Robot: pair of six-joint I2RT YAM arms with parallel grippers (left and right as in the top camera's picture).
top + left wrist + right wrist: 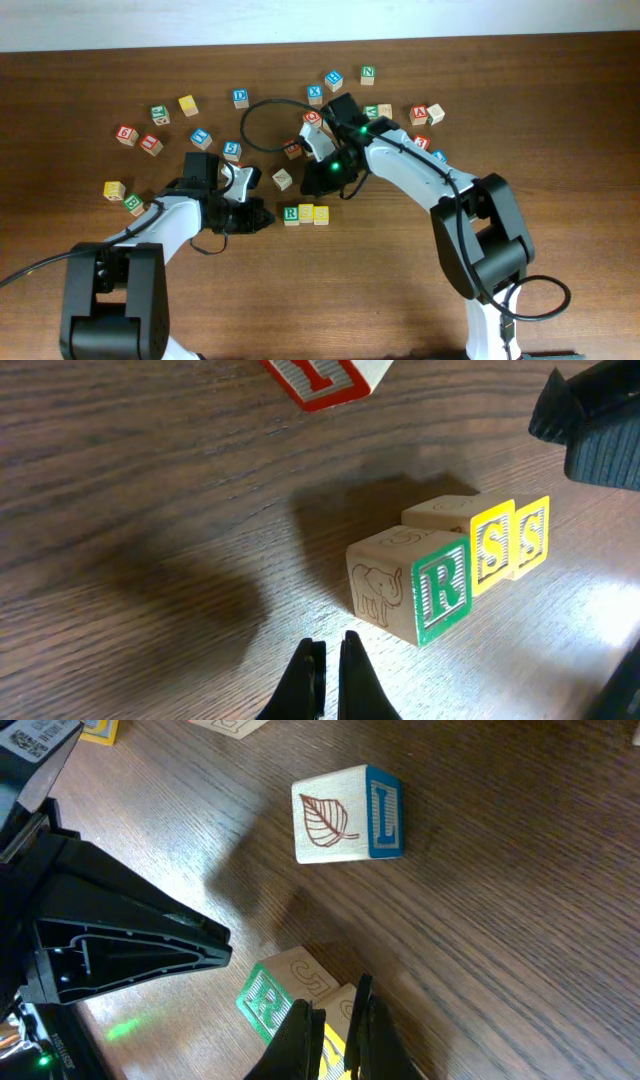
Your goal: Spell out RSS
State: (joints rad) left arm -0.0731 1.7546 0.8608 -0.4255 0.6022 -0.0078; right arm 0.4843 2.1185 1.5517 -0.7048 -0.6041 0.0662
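The RSS cubes stand in a touching row near the table's middle: the green R cube (291,214), then two yellow S cubes (306,213) (321,214). The left wrist view shows the R (440,585) and both S faces (492,547) (530,535). My left gripper (268,217) (330,660) is shut and empty, low on the table just left of the R cube. My right gripper (320,186) (335,1015) is shut and empty, just above the back of the row, over the R cube (268,995) and first S cube (330,1054).
A cube with a blue L and a leaf (283,179) (345,815) lies just behind the row. A red-lettered cube (330,378) is nearby. Several other letter cubes are scattered across the back of the table (240,98). A black cable (262,108) loops there.
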